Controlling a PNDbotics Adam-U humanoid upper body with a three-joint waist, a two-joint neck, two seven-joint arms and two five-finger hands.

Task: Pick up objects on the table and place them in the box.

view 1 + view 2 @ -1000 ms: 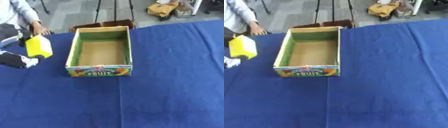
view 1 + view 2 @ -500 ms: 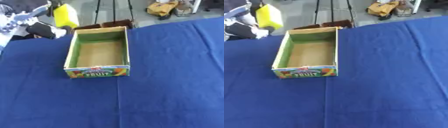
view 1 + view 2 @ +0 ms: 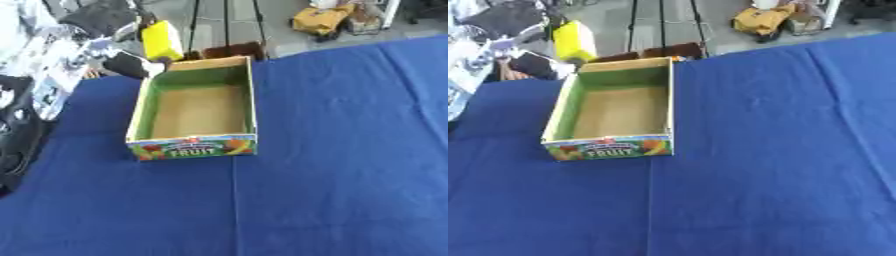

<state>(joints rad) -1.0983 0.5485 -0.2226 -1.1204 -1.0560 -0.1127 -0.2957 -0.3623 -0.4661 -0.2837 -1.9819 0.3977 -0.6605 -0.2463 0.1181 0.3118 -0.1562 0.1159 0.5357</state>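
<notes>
Fingers of our left hand curl around a yellow block, which we hold raised in the air, upright with a slight tilt. Just below and to the right of the hand sits the box, an open cardboard tray with green inner walls and a fruit label on its near side, resting on the blue worktop. The block hangs just above the box's far left corner, not inside it. Our right hand does not show in either view.
</notes>
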